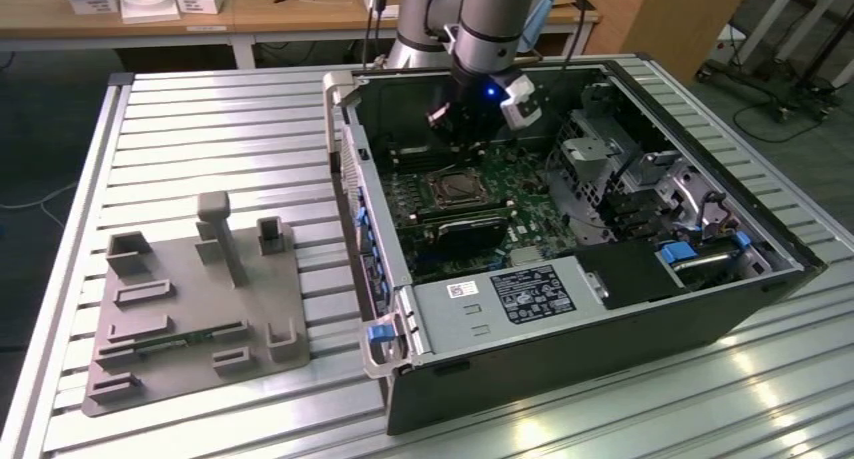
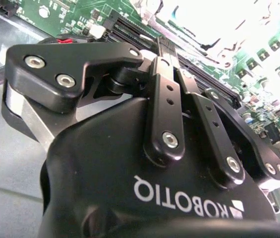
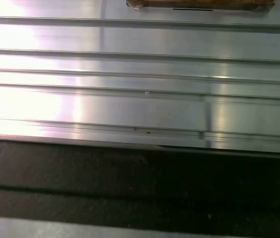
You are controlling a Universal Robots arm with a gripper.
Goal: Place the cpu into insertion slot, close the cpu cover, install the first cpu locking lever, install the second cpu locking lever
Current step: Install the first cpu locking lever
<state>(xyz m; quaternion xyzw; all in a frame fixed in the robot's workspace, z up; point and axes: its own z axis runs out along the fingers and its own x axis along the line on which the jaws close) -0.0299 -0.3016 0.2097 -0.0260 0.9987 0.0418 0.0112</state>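
In the exterior view my gripper (image 1: pixel 451 139) hangs inside the open computer case (image 1: pixel 350 169), above the green motherboard (image 1: pixel 514 194) and just behind the square CPU socket (image 1: pixel 458 189). A silvery-grey frame, the cpu cover (image 1: pixel 458 176), lies around the socket's darker tan centre. Whether the cpu sits in there I cannot tell, and the locking levers are too small to make out. In the second wrist view the gripper (image 2: pixel 161 43) is seen from behind its black body, its fingers (image 2: pixel 165 54) drawn together over memory slots, shut, with nothing visible between them.
A labelled grey box (image 1: pixel 514 294) fills the case's near end, and a drive cage (image 1: pixel 601 149) stands at the exterior view's right. A grey fixture (image 1: pixel 187 299) with slots sits on the slatted metal table (image 1: pixel 214 119). The first wrist view looks along the table slats (image 3: pixel 140 104).
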